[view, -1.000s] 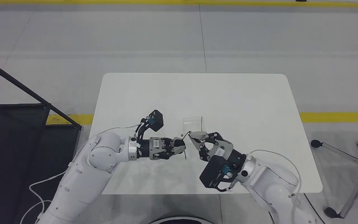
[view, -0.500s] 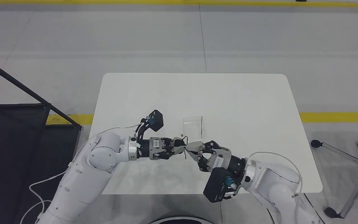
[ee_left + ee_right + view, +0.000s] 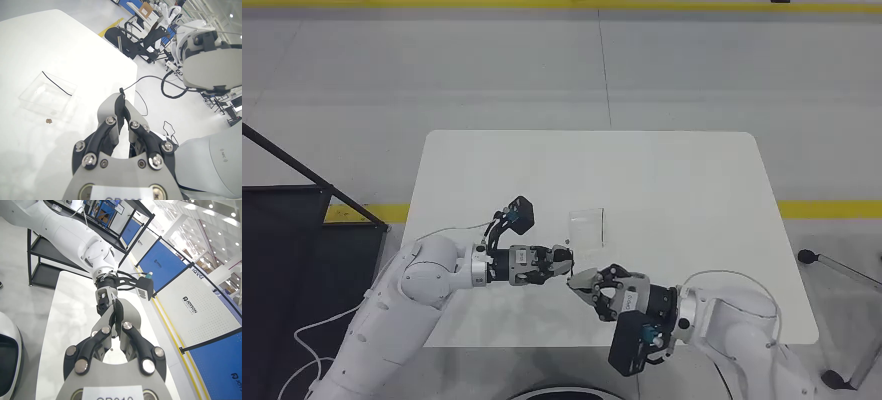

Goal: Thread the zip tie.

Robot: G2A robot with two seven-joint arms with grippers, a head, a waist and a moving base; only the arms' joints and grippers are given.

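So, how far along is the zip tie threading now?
Done: the left hand is shut on the zip tie near one end. In hand: the right hand, also shut, sits close beside it. Left: no loop shows; the free tail must yet pass through the head.

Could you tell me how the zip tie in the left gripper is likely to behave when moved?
Probably springy rather than stiff: the zip tie bows in a free curve out of the shut left gripper. Likely light, so its thin tail may wobble when the arm moves.
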